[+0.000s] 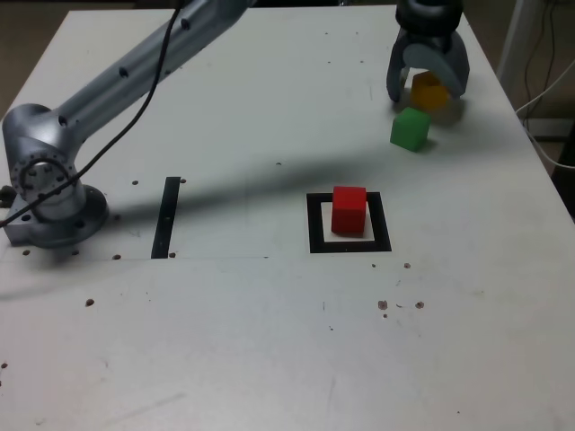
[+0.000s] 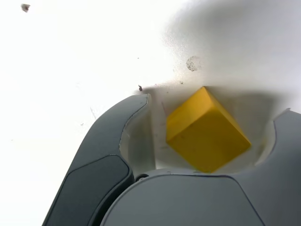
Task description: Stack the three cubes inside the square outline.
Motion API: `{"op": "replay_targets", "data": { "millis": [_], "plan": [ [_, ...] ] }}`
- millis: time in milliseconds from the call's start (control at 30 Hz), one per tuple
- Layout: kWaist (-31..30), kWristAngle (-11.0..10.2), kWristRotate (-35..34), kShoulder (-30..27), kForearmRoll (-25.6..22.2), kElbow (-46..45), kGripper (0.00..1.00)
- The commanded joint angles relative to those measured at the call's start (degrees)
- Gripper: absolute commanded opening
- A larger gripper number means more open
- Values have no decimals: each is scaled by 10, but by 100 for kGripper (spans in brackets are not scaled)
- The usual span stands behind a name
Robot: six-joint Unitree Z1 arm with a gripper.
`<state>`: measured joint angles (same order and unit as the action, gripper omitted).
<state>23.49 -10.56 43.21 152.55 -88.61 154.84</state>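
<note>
Wrist view: yellow cube (image 2: 207, 131) is sitting between the two dark jaws of the gripper (image 2: 211, 136), turned corner-on to them. Jaws are standing spread, with pale gaps showing on both sides of the cube, so nothing is being pinched. White table (image 2: 70, 56) is lying bare past the fingertips, with a few small dark specks on it.

Exterior view: gripper (image 1: 428, 88) is hanging low over the far part of the table (image 1: 269, 359), toward the exterior view's right, fingers pointing down and straddling the yellow cube (image 1: 429, 90). Cannot tell from here whether the fingers are touching the cube. Green cube (image 1: 411, 129) is sitting just beside the gripper, on its near side, apart from the yellow one by a slim gap.

Further from the gripper, nearer the camera, red cube (image 1: 349, 210) is resting inside the square outline (image 1: 350, 242), on its pale centre, sitting toward the near edge of it. Well apart from the gripper, toward the exterior view's left, a thin black strip (image 1: 167, 217) is lying flat on the table. Beyond that the arm base (image 1: 47, 189) is standing at the table's edge, with the grey arm (image 1: 153, 58) reaching across toward the gripper, a black cable (image 1: 153, 85) running along it.
</note>
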Motion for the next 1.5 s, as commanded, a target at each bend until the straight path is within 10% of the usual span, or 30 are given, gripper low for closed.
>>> {"op": "replay_targets", "data": {
  "millis": [0, 533, 1100, 1467],
  "plan": [
    [-1, -1, 1, 2, -2, 12, 79],
    [-1, -2, -11, 6, -5, 22, 39],
    [-20, 11, -20, -18, -24, 43, 39],
    [-44, 4, -17, -164, -34, -77, 39]
  ]
}}
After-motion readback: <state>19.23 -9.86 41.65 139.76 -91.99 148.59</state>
